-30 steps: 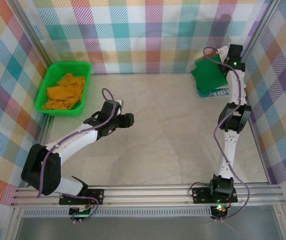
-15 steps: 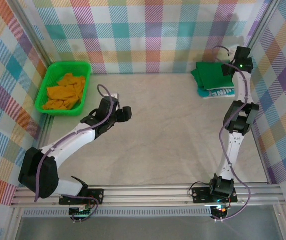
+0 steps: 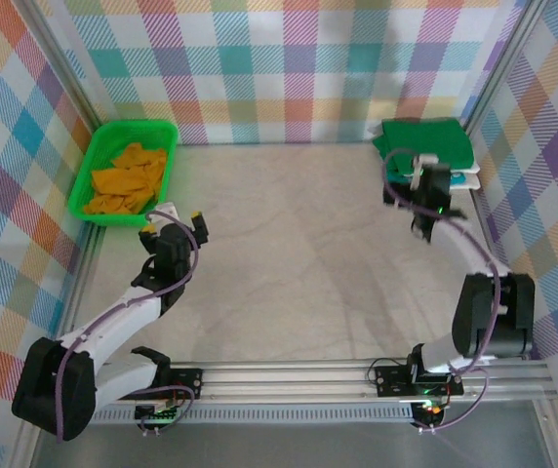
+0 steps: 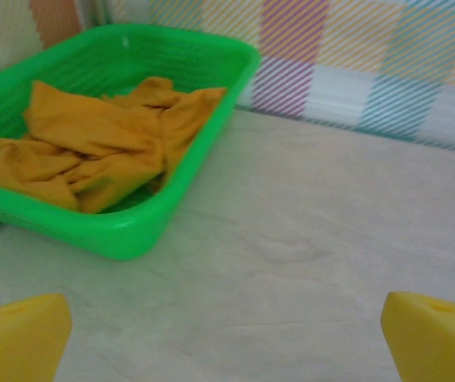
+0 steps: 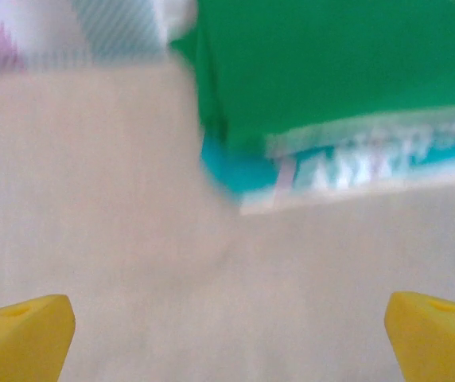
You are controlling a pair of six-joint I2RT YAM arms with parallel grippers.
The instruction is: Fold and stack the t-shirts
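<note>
An orange t-shirt [image 3: 128,175] lies crumpled in the green basket [image 3: 89,175] at the far left; the left wrist view shows the orange t-shirt [image 4: 92,143] bunched inside the basket [image 4: 132,235]. My left gripper [image 3: 172,220] is just short of the basket, open and empty, its yellow fingertips [image 4: 17,338] wide apart over bare table. At the far right corner a folded dark green t-shirt [image 3: 425,139] tops a stack. In the right wrist view the green t-shirt [image 5: 331,64] lies over a teal one with white lettering [image 5: 243,171]. My right gripper [image 3: 411,174] stands open just short of that stack.
Plaid walls and metal frame posts close in the table on three sides. The stack sits tight in the back right corner. A pale bare tabletop [image 3: 298,253] stretches between the two arms. A metal rail [image 3: 289,375] runs along the near edge.
The right gripper opened, left the green shirt on the stack and drew back toward the near side. The left arm swung left toward the basket while opening wider.
</note>
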